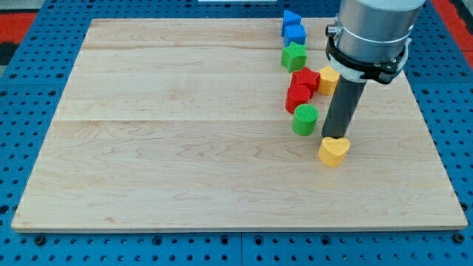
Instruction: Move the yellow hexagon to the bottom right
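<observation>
My tip (332, 137) — behind yellow block (333, 151)

Arm housing (378, 22): there it is, a fat silver-grey metal cylinder, smooth and lightly shiny.
Collar (367, 68): black clamp ring round its base.
Rod (343, 107): straight, dark grey, matte.
My tip (334, 137): blunt, dark end.

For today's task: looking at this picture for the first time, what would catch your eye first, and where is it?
My tip stands at the top edge of a yellow heart-shaped block, right of the board's centre. Above and left of it runs a cluster: green cylinder, red blocks, yellow hexagon, green star, blue blocks.
</observation>
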Robot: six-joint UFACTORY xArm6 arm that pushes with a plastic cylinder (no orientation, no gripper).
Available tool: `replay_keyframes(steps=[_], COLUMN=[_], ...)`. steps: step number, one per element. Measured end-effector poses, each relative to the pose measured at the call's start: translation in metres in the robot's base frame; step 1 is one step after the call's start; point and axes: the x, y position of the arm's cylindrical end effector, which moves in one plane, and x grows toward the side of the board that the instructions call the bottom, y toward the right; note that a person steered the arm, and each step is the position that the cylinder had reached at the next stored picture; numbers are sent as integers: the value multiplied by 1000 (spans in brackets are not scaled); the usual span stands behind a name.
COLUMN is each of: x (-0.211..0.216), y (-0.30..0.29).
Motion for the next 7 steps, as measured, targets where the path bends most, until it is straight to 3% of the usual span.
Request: replay_keyframes(steps=[3, 5, 7], x=[17, -78, -161], y=[78, 119, 107])
